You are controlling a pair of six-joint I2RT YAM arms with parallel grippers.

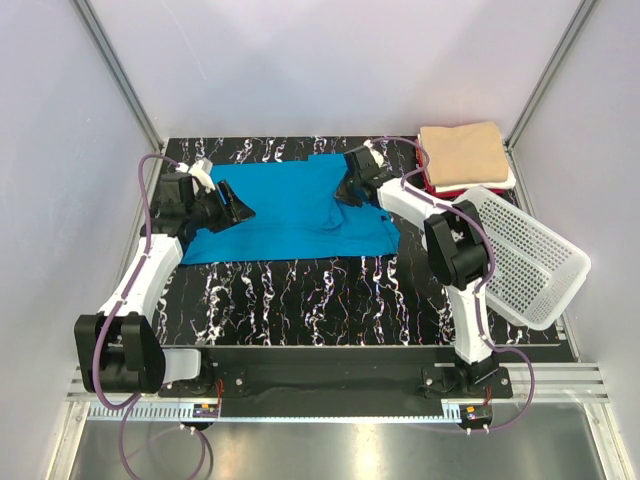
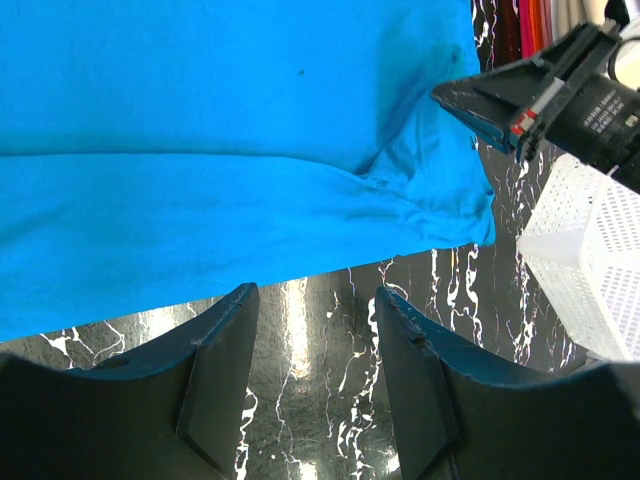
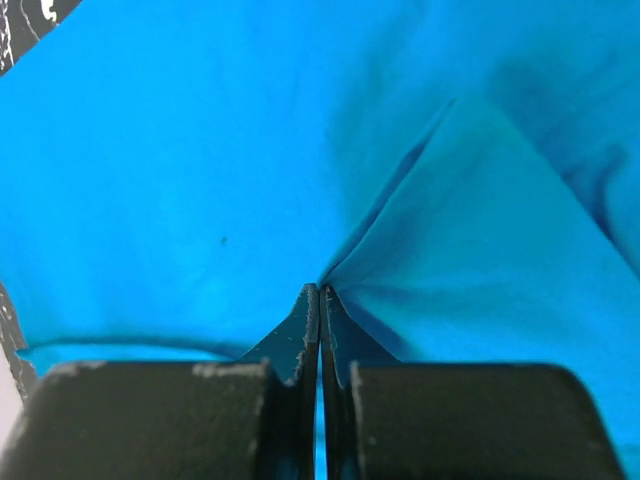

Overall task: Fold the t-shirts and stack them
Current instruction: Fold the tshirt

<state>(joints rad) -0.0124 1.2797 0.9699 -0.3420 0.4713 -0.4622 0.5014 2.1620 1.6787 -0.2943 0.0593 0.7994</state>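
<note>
The turquoise t-shirt [image 1: 290,215] lies spread over the far half of the black marbled table [image 1: 320,300]. It is partly folded, with a long crease across it and a sleeve bunched at its right end. The right gripper [image 3: 319,300] is at the shirt's right part, its fingers pressed together on a pinch of the blue cloth, and folds fan out from the tips. The left gripper [image 2: 318,300] hovers over the shirt's left part with its jaws spread. Bare tabletop shows between them, and the shirt's hem lies just beyond the tips. Right of the shirt and apart from it, a tan folded t-shirt [image 1: 462,152] tops a small stack, with a red t-shirt [image 1: 448,191] and a white t-shirt [image 1: 497,184] showing beneath. The white perforated basket [image 1: 525,260] rests tilted to the shirt's right, beside that stack.
</note>
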